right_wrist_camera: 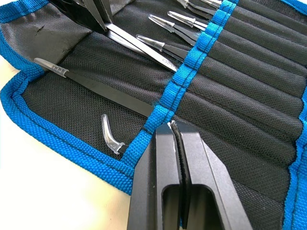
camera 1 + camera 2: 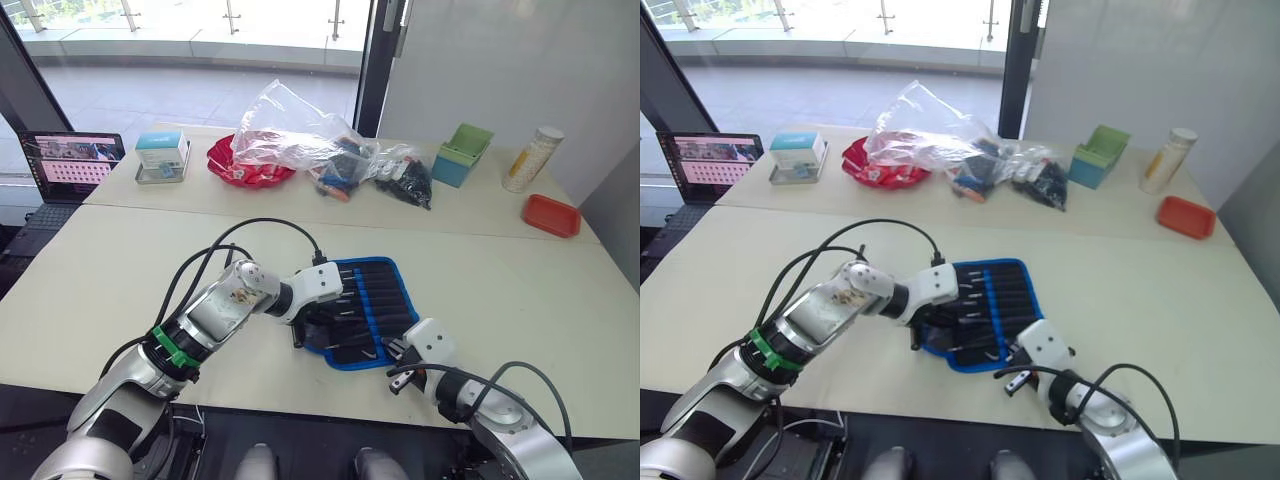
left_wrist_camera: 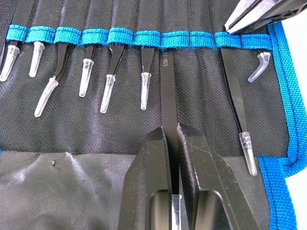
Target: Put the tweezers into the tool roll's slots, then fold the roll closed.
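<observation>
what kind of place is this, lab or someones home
Likely a lab or office workspace, not a home: two pale tables pushed together, an open laptop at one side, and glass doors onto a tiled terrace.

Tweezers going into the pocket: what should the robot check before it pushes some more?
1. Left tool shut on the tweezers: ok.
2. Tweezers' end under the blue band of the slots: ok.
3. Right tool pressing on the tool roll at the band: ok.
4. Tweezers fully seated: not ok, they stick out far past their neighbours.
5. Roll lying open and flat: ok.
</observation>
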`<state>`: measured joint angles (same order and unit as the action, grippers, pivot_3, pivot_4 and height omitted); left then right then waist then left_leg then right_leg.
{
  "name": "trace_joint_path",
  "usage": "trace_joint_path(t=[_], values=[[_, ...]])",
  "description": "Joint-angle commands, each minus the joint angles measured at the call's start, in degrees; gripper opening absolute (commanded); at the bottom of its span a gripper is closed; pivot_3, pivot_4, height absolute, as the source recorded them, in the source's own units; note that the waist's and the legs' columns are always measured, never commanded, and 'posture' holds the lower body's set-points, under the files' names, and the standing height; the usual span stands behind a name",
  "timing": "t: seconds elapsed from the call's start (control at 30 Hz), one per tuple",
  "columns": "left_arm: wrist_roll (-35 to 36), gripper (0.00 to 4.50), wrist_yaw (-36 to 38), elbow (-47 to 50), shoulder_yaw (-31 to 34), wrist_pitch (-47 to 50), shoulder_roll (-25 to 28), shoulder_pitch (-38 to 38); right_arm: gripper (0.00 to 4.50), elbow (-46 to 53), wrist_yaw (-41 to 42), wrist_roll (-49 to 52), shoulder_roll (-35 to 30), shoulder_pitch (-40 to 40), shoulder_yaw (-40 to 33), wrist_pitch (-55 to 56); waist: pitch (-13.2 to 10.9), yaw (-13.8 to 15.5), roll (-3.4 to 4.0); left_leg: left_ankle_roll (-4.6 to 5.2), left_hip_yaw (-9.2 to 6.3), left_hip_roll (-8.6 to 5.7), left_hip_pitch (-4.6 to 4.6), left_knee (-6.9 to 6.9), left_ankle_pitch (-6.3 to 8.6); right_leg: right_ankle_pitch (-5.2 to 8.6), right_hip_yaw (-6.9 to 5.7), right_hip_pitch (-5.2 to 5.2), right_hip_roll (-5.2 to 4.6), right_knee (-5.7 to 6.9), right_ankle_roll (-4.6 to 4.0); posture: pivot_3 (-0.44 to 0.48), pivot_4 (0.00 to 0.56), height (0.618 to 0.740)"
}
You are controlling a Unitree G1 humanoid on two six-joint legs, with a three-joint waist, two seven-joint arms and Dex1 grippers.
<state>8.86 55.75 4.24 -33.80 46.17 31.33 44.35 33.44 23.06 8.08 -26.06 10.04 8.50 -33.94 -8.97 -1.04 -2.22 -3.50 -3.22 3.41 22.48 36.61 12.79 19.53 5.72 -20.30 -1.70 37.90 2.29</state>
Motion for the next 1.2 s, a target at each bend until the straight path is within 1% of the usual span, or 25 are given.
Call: trace_joint_path(t=[0.03,0.33,0.47,0.7,0.83,1.03,1.2], values=[[-1.93,0.03,-0.11,-0.81,-1.68,-1.24,-2.79,0.81,0.0,-2.47,-0.89,-0.99,-0.04,1.59,0.63,-2.78,0.0,0.18,0.0,0.0,0.0,0.0,0.0,0.01,0.0,0.0,0.0,0.01,0.0,0.0,0.0,0.0,0.15,0.723],[-4.49,0.03,0.18,-3.89,-1.79,-2.5,-8.52,2.2,0.0,-1.98,-1.75,-0.89,0.15,1.87,1.12,-3.07,0.0,0.84,0.0,0.0,-0.04,-0.09,0.05,0.14,0.0,0.0,0.0,0.06,-0.06,0.01,0.02,0.0,0.15,0.723],[-5.78,0.03,0.0,-4.95,-1.5,-3.52,-9.95,2.85,0.0,-2.02,-2.08,-0.76,0.18,1.72,1.24,-3.1,0.0,0.37,0.0,0.0,-0.05,-0.1,0.13,0.14,0.0,-0.01,0.0,0.01,-0.06,0.01,0.01,0.0,0.15,0.723],[-8.85,0.03,2.56,-6.86,-1.34,-8.28,-7.9,5.45,0.0,-1.98,-2.1,-0.8,0.26,1.76,1.24,-3.06,0.0,0.14,0.07,0.02,-0.13,-0.1,0.33,0.14,0.0,-0.04,0.0,-0.19,-0.02,0.06,-0.04,0.0,0.15,0.723],[-11.03,0.03,3.03,-10.42,-2.3,-12.21,-8.77,6.26,0.0,-1.91,-2.11,-0.79,0.25,2.07,1.2,-2.94,0.0,0.18,0.07,0.02,-0.13,-0.1,0.33,0.14,0.0,-0.04,0.0,-0.19,-0.02,0.07,-0.04,0.0,0.15,0.723],[-13.14,0.03,2.31,-15.8,-2.11,-16.86,-11.97,7.21,0.0,-1.62,-2.4,-0.74,0.46,2.29,1.16,-3.12,0.0,0.2,0.07,0.03,-0.13,-0.11,0.34,0.18,0.0,-0.04,0.0,-0.17,-0.02,0.08,-0.04,0.0,0.15,0.723],[-14.93,0.03,0.72,-21.76,-2.67,-21.04,-17.05,8.05,0.0,-0.89,-2.53,-0.66,0.44,2.89,1.5,-3.31,0.0,0.46,0.07,0.03,-0.17,-0.19,0.36,0.23,0.0,-0.03,0.0,-0.15,-0.06,0.08,-0.03,0.0,0.15,0.723]])
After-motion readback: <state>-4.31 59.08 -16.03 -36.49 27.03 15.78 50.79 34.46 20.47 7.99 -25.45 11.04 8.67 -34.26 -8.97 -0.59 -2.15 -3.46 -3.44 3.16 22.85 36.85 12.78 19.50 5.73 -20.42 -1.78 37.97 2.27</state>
